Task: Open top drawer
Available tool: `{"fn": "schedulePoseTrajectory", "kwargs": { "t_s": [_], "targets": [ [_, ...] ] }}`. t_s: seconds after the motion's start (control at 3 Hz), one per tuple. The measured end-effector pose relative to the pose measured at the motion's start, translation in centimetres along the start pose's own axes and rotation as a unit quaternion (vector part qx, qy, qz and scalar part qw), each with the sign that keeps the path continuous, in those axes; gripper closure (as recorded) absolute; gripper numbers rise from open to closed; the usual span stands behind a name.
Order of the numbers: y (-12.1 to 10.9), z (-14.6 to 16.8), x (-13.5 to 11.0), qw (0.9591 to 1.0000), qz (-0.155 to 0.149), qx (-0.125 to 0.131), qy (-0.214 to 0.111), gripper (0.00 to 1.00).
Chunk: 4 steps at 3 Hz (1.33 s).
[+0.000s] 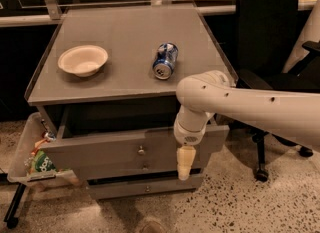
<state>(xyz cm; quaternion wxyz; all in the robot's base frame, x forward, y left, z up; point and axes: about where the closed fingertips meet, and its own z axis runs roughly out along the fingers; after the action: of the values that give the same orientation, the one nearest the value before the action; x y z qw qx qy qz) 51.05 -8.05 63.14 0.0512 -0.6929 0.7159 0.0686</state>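
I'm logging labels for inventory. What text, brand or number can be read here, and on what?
Blue can on the cabinet top: print too blurred to read.
Green packet in the side bin: white lettering, unreadable.
Gripper, in front of the top drawer: no text.

Grey tabletop (125, 37), white bowl (83, 60) at left, blue can (165, 60) lying centre-right, jaws below front edge

A shallow white paper bowl (83, 60) sits at ten o'clock on the grey cabinet top (130, 32). A blue-and-silver drink can (165, 60) lies on its side toward twelve. A black office chair (270, 37) stands at two o'clock. At eight o'clock, a clear plastic bin (22, 162) holds a green packet (44, 164). Speckled stone floor (240, 202) fills five o'clock.
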Motion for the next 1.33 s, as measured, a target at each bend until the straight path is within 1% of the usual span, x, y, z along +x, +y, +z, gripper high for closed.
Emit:
{"fn": "schedulePoseTrajectory", "kwargs": {
  "t_s": [0.33, 0.67, 1.0, 1.33],
  "targets": [
    [-1.0, 0.1, 0.2, 0.9999, -0.005, -0.01, 0.001, 0.0],
    [-0.6, 0.5, 1.2, 0.9993, 0.015, -0.033, 0.005, 0.0],
    [-0.6, 0.4, 1.2, 0.9993, 0.015, -0.033, 0.005, 0.0],
    [-0.1, 0.2, 1.7, 0.9989, 0.026, -0.039, 0.006, 0.0]
  ]
}}
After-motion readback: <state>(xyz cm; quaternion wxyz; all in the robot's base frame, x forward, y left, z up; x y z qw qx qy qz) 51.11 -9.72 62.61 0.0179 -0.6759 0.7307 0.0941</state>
